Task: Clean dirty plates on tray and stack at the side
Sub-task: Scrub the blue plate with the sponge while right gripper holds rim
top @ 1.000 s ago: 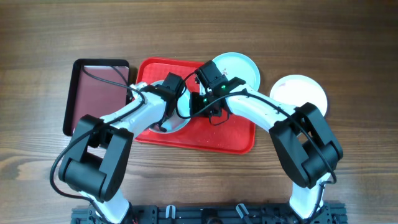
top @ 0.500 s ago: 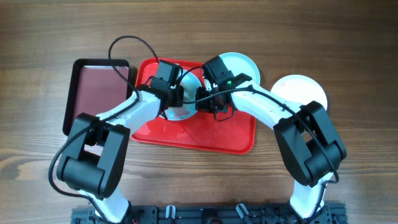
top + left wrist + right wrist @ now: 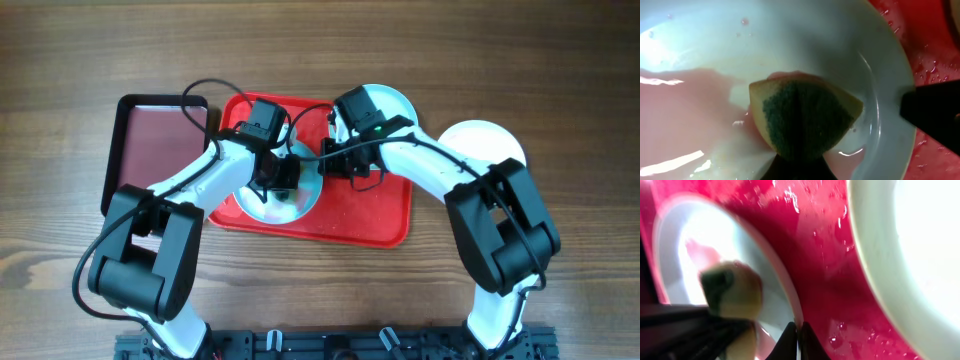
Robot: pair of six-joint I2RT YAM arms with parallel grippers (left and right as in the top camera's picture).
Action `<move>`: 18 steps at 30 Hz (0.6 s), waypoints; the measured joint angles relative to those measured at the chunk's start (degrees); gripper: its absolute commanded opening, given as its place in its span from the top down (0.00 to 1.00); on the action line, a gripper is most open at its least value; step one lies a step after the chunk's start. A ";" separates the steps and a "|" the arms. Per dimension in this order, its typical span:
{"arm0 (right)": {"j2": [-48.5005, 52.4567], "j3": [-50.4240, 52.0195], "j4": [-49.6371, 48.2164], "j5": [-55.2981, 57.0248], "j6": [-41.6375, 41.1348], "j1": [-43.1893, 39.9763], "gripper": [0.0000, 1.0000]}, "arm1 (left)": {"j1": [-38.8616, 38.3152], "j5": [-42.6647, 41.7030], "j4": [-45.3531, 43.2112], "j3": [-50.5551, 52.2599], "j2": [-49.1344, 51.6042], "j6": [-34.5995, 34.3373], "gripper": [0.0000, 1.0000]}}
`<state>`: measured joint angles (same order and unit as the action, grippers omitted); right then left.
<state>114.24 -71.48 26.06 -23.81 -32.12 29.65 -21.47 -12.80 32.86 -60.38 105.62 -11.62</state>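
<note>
A pale turquoise plate (image 3: pixel 300 200) lies on the left half of the red tray (image 3: pixel 370 215). My left gripper (image 3: pixel 278 180) is shut on a yellow sponge with a green scouring side (image 3: pixel 805 117) and presses it onto this plate (image 3: pixel 790 45), which is wet with pink smears. My right gripper (image 3: pixel 799 330) is shut on the plate's right rim (image 3: pixel 785 280); in the overhead view it is at the plate's right edge (image 3: pixel 325 165). A second turquoise plate (image 3: pixel 390 100) sits at the tray's far right corner. A white plate (image 3: pixel 490 145) lies on the table to the right.
A dark maroon tray with a black rim (image 3: pixel 155 140) lies just left of the red tray. The red tray's floor (image 3: pixel 825 255) is wet. The second plate (image 3: pixel 920 240) is close to my right gripper. Both arms cross over the red tray.
My left gripper has moved the sponge from the plate's left side onto its middle. The right gripper has stayed at the plate's right rim.
</note>
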 measured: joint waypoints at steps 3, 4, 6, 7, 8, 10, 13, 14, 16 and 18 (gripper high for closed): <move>0.00 0.00 -1.92 -3.87 2.01 -2.14 0.96 | 0.00 -4.04 3.32 0.04 -0.04 -6.97 0.96; 0.00 0.00 -1.73 -4.96 2.51 -2.62 0.96 | 0.02 -5.62 3.93 0.11 0.04 -8.37 0.96; 0.00 0.00 -0.46 -6.51 3.45 -2.82 0.96 | 0.00 -8.81 4.83 0.48 0.20 -10.19 0.96; 0.00 0.00 0.09 -6.88 3.67 -2.71 0.96 | 0.00 -9.84 4.74 0.68 0.24 -10.62 0.96; 0.00 0.00 0.92 -7.28 3.93 -2.51 0.96 | 0.02 -10.95 4.52 0.90 0.26 -11.08 0.96; 0.00 0.00 2.89 -7.26 4.00 -2.19 0.91 | 0.22 -12.57 3.80 1.14 0.48 -11.65 0.96; 0.00 0.00 4.37 -7.41 4.11 -1.84 0.70 | 1.40 -14.86 3.37 1.18 0.96 -11.91 0.96; 0.00 -0.02 4.37 -7.87 4.37 -1.57 0.67 | 1.92 -15.67 3.08 1.18 1.18 -11.93 0.96; 0.00 -0.07 4.24 -8.22 4.59 -1.11 0.60 | 2.56 -16.81 2.67 1.25 1.44 -12.09 0.96; -0.02 -0.09 3.48 -8.39 4.59 -0.92 0.60 | 2.86 -16.98 2.54 1.29 1.46 -12.11 0.96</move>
<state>114.21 -71.57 29.54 -32.21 -27.53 28.73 -18.61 -29.78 35.40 -59.09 107.09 -23.73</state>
